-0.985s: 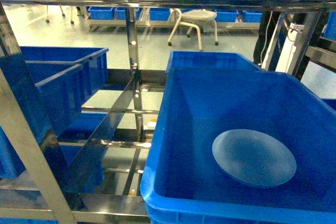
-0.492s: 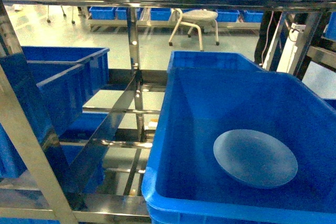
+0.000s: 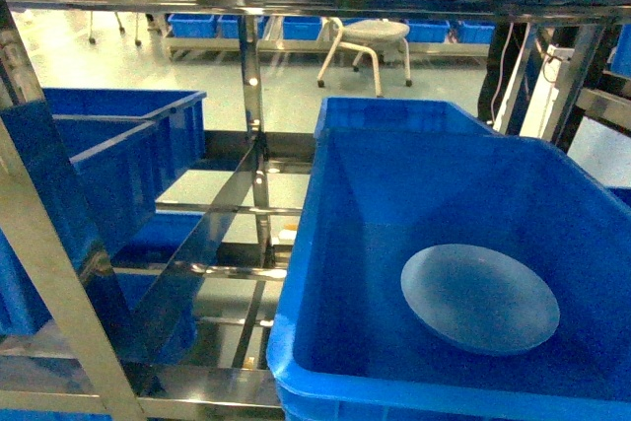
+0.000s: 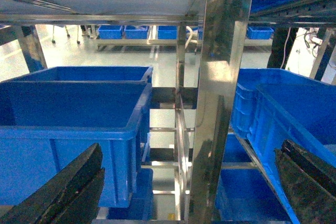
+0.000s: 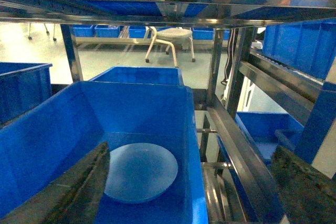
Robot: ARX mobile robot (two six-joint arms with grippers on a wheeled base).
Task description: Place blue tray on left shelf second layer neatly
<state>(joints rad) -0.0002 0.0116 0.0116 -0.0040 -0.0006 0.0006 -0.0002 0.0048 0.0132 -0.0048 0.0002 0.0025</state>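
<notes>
Steel racking [image 3: 254,160] fills the scene; the blue tray [image 3: 480,297] lies flat inside the near right blue crate [image 3: 325,244]. Both grippers [image 4: 184,192] [image 5: 189,192] hang wide apart, holding nothing.

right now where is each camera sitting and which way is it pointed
Head: on the robot, slanting down into the big blue crate holding the blue tray; no part of the robot shows.
Left wrist: on the left arm, facing level at a steel rack post and the left-hand crates; both fingers of the open left gripper frame the bottom corners.
Right wrist: on the right arm, looking into the same crate at the tray; open right gripper fingers in the corners.
Shared: head and right wrist both show the tray and the white stool.
</notes>
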